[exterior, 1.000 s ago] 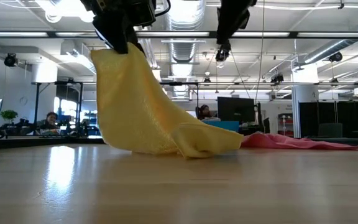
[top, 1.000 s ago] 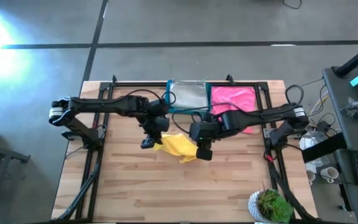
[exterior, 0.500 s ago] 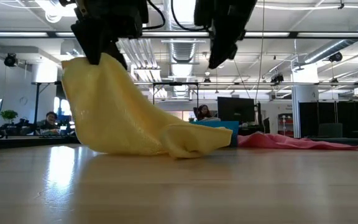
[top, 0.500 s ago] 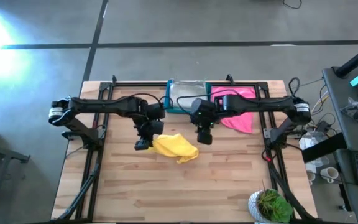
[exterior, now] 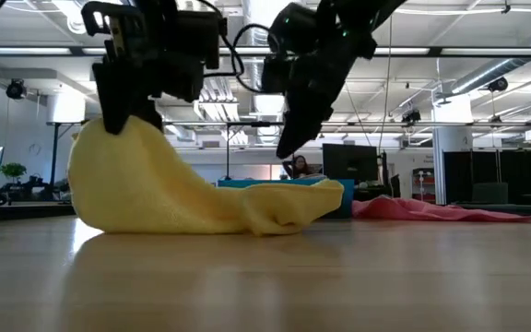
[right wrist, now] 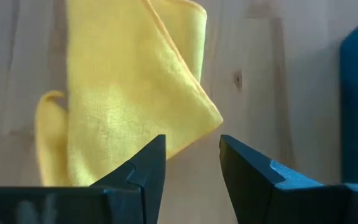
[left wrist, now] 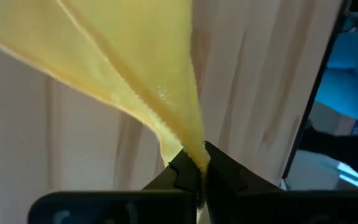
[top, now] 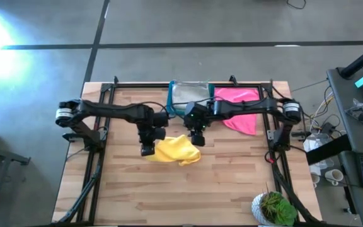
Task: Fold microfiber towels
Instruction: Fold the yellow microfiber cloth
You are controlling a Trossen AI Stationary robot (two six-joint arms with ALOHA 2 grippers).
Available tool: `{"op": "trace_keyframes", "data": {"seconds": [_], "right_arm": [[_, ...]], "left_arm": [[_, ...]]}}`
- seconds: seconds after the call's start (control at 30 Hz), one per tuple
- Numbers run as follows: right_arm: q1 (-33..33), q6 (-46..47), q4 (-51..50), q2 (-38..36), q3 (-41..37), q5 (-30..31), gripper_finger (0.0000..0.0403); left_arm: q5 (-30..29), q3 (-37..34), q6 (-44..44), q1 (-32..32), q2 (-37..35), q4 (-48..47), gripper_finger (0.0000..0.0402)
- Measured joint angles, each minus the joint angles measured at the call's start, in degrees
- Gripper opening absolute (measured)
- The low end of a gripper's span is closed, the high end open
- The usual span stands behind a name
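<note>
Wooden slats form the table [top: 169,189], which carries a blue bin [top: 190,96] at its far edge. Yellow towel [top: 174,150] lies crumpled just in front of the bin, near the table's middle. Left gripper [top: 147,149] is clamped on the towel's corner on the side away from the bin, with that corner raised off the wood while the remainder rests on the table. Right gripper [top: 198,139] hovers between the bin and the towel, fingers [right wrist: 143,169] apart and holding nothing. Pink towel [top: 239,107] lies flat just beside the bin, partly beneath the right arm.
</note>
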Motion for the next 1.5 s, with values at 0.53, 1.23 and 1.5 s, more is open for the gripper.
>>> {"op": "trace_keyframes", "data": {"seconds": [0.53,1.23,1.5], "right_arm": [[-2.5,17.52,11.86,10.56,0.37,-6.21,0.0132],[-3.32,22.78,11.36,13.78,0.35,-9.74,0.0094],[-3.06,22.68,11.39,13.78,0.26,-9.92,0.0064]], "left_arm": [[0.1,-2.46,-2.34,-1.0,0.52,2.59,0.0],[0.07,-2.46,-0.08,-1.0,0.52,3.2,0.0],[0.05,-2.44,0.56,-1.0,0.52,3.57,0.0]]}}
